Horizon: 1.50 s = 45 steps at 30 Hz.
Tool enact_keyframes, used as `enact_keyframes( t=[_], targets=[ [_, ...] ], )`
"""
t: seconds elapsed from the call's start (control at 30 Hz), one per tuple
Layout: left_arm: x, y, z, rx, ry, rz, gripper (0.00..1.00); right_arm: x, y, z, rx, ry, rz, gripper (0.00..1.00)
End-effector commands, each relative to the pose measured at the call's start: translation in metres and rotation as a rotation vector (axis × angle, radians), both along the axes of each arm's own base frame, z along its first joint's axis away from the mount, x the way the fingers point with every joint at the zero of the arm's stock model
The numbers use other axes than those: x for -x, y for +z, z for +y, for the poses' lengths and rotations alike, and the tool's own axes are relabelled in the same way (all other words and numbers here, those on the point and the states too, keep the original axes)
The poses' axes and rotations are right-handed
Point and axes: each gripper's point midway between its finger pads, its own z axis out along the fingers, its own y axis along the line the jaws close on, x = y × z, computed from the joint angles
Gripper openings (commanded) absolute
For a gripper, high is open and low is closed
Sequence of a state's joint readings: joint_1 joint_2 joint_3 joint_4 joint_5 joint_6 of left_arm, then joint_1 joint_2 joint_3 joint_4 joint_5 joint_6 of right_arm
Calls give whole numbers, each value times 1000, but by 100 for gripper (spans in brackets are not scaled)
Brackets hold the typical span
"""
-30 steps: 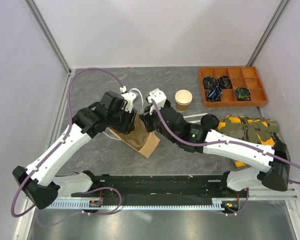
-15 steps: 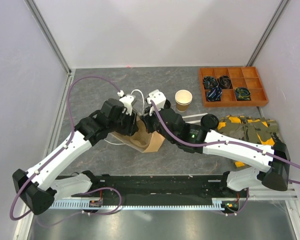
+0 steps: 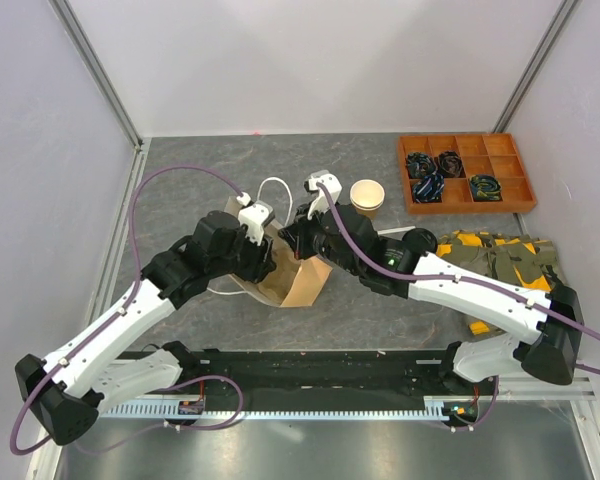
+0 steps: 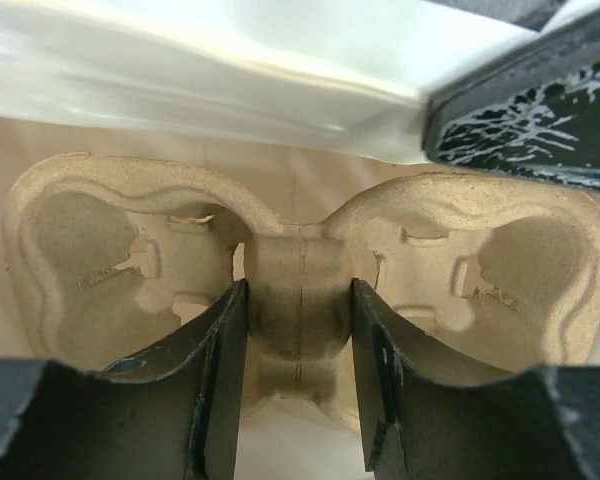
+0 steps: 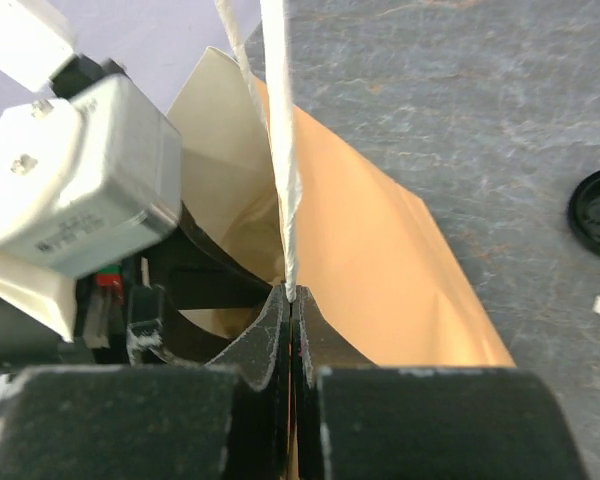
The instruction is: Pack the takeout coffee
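You are early in the packing: your left gripper (image 4: 298,300) pinches the centre ridge of the rough moulded-pulp carrier (image 4: 80,250) inside the smooth tan paper bag (image 5: 380,270). Your right gripper (image 5: 292,300) is pressed together on the bag's white handle (image 5: 280,120). Two nested cups stand open at upper centre of the overhead view, a glossy black lid (image 3: 418,242) apart to the lower right, none packed.

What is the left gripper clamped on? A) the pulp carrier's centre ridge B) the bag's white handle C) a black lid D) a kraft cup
A: in the left wrist view the left gripper has its fingers flush on either side of the centre ridge of the pulp carrier, inside the paper bag; the white handle is pinched by the right gripper.
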<state>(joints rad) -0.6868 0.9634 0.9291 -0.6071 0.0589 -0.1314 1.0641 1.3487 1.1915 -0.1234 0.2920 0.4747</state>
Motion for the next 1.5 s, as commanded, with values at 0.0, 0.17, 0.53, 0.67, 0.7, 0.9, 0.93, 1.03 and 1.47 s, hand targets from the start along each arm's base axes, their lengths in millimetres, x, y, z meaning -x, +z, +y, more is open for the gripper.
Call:
enact_keyframes(
  t=[0.0,0.17,0.53,0.67,0.7,0.9,0.93,1.03,1.47],
  targets=[
    [4,2,0,-60,-70,-23,2,18,5,4,-60,80,84,0],
    [9,-14,2,-124,-83,11,2,22,7,8,-76,117,85,0],
    [15,-4,14,-197,-134,-35,2,13,10,-2,-142,100,156,0],
    [19,-17,16,-230,-149,5,2,12,7,-2,-158,109,177,0],
    [20,-20,17,-239,-155,13,2,12,6,-3,-160,107,179,0],
    [20,-37,15,-293,-177,70,2,2,3,-11,-166,86,189,0],
    [16,-35,12,-298,-174,74,2,0,3,-12,-166,82,187,0],
    [14,-32,11,-308,-177,80,2,-6,4,-16,-164,53,183,0],
    [22,-48,17,-409,-216,195,2,-53,5,-74,-24,-308,45,0]
  ],
)
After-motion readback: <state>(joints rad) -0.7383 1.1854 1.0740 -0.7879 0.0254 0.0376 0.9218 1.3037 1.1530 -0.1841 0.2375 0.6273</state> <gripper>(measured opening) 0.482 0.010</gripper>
